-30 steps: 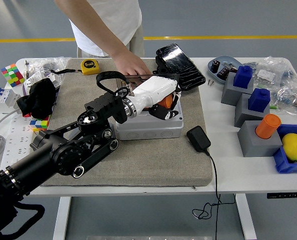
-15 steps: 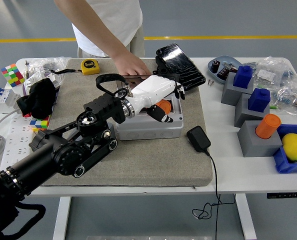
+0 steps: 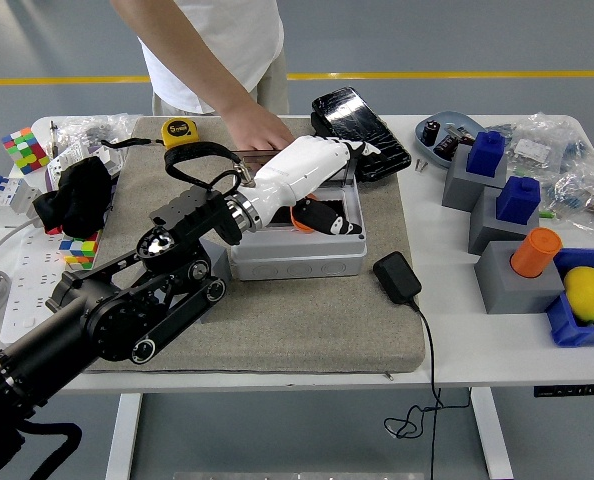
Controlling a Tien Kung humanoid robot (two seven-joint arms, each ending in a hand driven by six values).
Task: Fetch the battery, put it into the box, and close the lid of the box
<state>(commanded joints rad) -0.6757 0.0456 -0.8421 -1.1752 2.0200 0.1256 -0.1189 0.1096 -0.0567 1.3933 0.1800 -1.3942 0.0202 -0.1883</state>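
Note:
An open grey box (image 3: 297, 256) sits on the grey mat (image 3: 277, 320). Inside it lies the orange battery (image 3: 324, 217), partly hidden by my left hand's fingers. My left hand (image 3: 349, 152), white with black fingertips, hovers over the box's far rim with its fingers relaxed and holding nothing. The clear lid (image 3: 269, 156) stands raised at the box's back edge, partly hidden by my hand. A person's hand (image 3: 260, 130) rests on the lid's top edge from the far side. My right arm is out of view.
A black charger (image 3: 397, 277) with its cable lies right of the box. A black case (image 3: 360, 119) and a yellow tape measure (image 3: 181, 131) sit behind it. Grey blocks (image 3: 515, 275) with blue and orange pieces stand at right, and a black cloth (image 3: 75, 193) at left.
My left hand opened, let go of the battery in the box, and rose back toward the far rim and the lid. The person's hand stayed on the lid.

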